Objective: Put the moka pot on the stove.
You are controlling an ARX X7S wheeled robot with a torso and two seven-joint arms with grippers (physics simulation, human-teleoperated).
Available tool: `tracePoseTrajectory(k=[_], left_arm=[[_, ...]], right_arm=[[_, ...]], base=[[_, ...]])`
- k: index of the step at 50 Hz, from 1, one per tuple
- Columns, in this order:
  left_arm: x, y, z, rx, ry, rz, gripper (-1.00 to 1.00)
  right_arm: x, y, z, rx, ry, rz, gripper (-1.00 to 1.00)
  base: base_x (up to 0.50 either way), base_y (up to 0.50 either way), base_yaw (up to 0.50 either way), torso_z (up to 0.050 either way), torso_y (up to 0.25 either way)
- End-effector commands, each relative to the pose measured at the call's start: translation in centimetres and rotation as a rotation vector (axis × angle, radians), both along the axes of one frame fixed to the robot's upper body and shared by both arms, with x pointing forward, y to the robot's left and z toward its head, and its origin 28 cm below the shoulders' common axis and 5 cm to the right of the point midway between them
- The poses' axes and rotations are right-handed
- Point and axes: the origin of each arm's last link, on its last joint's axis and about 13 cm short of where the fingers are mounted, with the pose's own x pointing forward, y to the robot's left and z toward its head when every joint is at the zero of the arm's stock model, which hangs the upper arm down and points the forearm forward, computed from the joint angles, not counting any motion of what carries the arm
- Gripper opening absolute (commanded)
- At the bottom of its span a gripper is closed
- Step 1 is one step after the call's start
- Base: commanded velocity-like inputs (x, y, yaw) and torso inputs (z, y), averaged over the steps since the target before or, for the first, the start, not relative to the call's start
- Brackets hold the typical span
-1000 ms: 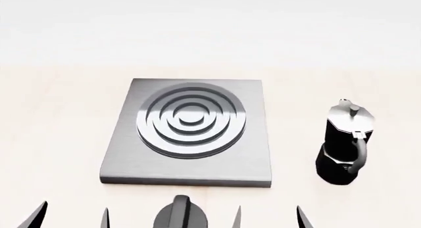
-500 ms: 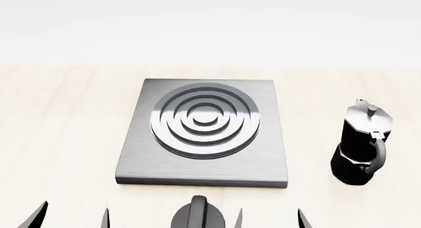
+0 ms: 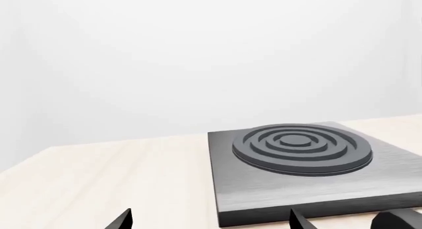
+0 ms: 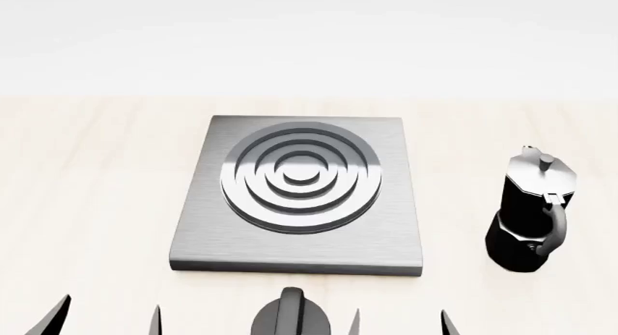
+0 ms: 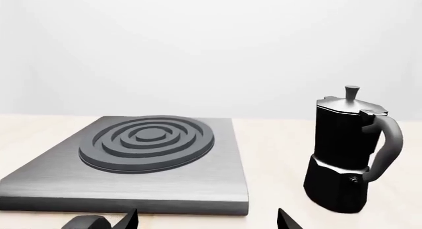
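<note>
the tall faceted black moka pot (image 4: 530, 213) with its silver lid and small knob stands upright on the pale wooden tabletop (image 4: 97, 190), toward the right edge of what the head view shows, its curved side handle turned to the near side. it sits apart from the flat square brushed grey metal stove (image 4: 299, 197), with a strip of bare wood between the two; the stove's raised concentric ring burner carries nothing. in the right wrist view the moka pot (image 5: 347, 150) is whole and in plain sight beside the stove (image 5: 132, 160), while in the left wrist view only the stove (image 3: 310, 169) appears and its far right side runs out of the picture.

a short black round knob (image 4: 291, 317) lies just off the stove's near edge, cut by the bottom of the head view; a sliver of it also shows at the lower border of each wrist view.

both tools are mostly hidden. of the left gripper (image 4: 104, 317) only two dark pointed fingertips (image 4: 56, 315) rise from the bottom border, set well apart with nothing between them, so it is spread. the right gripper (image 4: 399, 322) shows the same: two tips (image 4: 447, 322) held apart, pinching nothing, near the tabletop's front edge. the arms themselves are out of view.
</note>
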Motion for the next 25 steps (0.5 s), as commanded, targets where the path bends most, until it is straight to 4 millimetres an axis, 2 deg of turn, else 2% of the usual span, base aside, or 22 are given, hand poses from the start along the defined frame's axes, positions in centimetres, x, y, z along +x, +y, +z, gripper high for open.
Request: tracePoseTrajectory(k=[1, 14, 15, 16, 17, 18, 19, 22, 24, 25], left_arm=[[0.0, 0.0, 0.0, -0.004, -0.002, -0.008, 1.00], [0.0, 0.0, 0.0, -0.007, -0.008, -0.007, 1.00], [0.0, 0.0, 0.0, -0.008, -0.008, -0.005, 1.00], [0.0, 0.0, 0.0, -0.008, -0.007, -0.006, 1.00], [0.0, 0.0, 0.0, -0.008, -0.007, -0.006, 1.00], [0.0, 0.0, 0.0, -0.008, -0.007, -0.007, 1.00], [0.0, 0.0, 0.0, -0.009, -0.007, -0.008, 1.00], [0.0, 0.0, 0.0, -0.008, -0.006, -0.007, 1.00], [0.0, 0.0, 0.0, -0.008, -0.006, -0.005, 1.00], [0.0, 0.0, 0.0, -0.007, -0.006, -0.004, 1.00]], right_arm=[[-0.4, 0.1, 0.4, -0.054, -0.016, -0.004, 1.00], [-0.6, 0.4, 1.2, -0.065, -0.044, 0.002, 1.00], [-1.0, 0.8, 1.9, -0.081, -0.056, -0.002, 1.00], [-3.1, 2.9, 2.8, -0.086, -0.010, -0.030, 1.00], [-4.1, 4.0, 4.7, -0.087, -0.011, -0.032, 1.00], [-4.9, 4.2, 7.1, -0.110, -0.061, -0.004, 1.00], [-4.7, 4.0, 9.2, -0.120, -0.116, 0.018, 1.00], [-4.4, 3.9, 9.1, -0.110, -0.091, -0.010, 1.00], [-3.5, 3.4, 8.3, -0.097, -0.114, 0.001, 1.00], [-3.6, 3.4, 9.1, -0.138, -0.128, 0.014, 1.00]], base=[[0.00, 0.00, 0.00, 0.000, 0.000], [0.00, 0.00, 0.00, 0.000, 0.000], [0.00, 0.00, 0.00, 0.000, 0.000], [0.00, 0.00, 0.00, 0.000, 0.000], [0.00, 0.00, 0.00, 0.000, 0.000], [0.00, 0.00, 0.00, 0.000, 0.000], [0.00, 0.00, 0.00, 0.000, 0.000], [0.00, 0.00, 0.00, 0.000, 0.000], [0.00, 0.00, 0.00, 0.000, 0.000], [0.00, 0.00, 0.00, 0.000, 0.000]])
